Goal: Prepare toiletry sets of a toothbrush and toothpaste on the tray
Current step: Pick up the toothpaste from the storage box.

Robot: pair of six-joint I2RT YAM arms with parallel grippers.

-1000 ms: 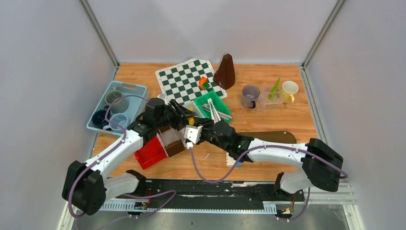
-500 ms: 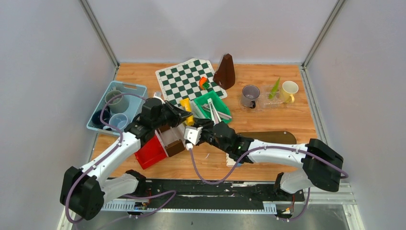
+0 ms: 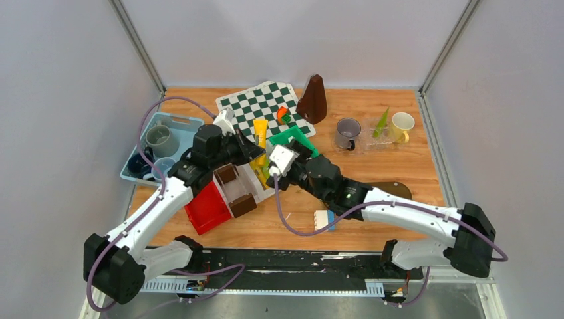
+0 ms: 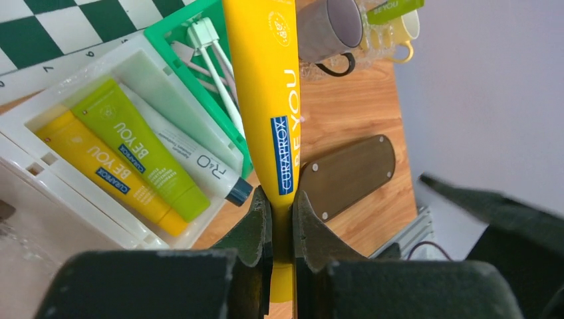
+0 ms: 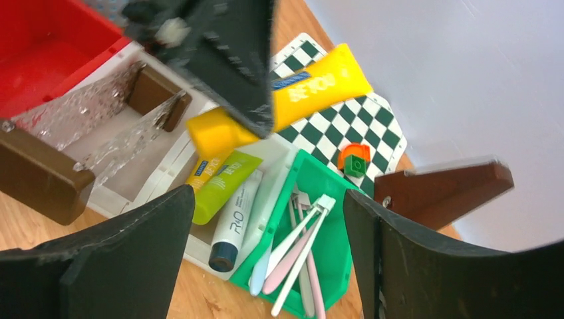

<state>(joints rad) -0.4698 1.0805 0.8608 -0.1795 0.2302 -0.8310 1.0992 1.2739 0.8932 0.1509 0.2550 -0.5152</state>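
The left end effector (image 4: 281,203) is clamped tight on a yellow plastic toothpaste tube (image 4: 265,86) near its narrower end, just above the white plastic compartment bin (image 4: 154,74); the right end effector (image 5: 269,196) hovers beside that bin, spread wide and empty. To carry well, I judge the tube should clear the bin's wall, then cross to the clear tray (image 3: 368,145) well apart from it and slide into the grey ceramic mug (image 3: 347,131) gently.

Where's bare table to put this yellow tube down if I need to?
Bare wood lies between the clear tray and the brown oval board, and by the near edge right of the red bin, under a cable. The middle is crowded: white bin, green bin, the right tool and the left tool, shut on the yellow tube.
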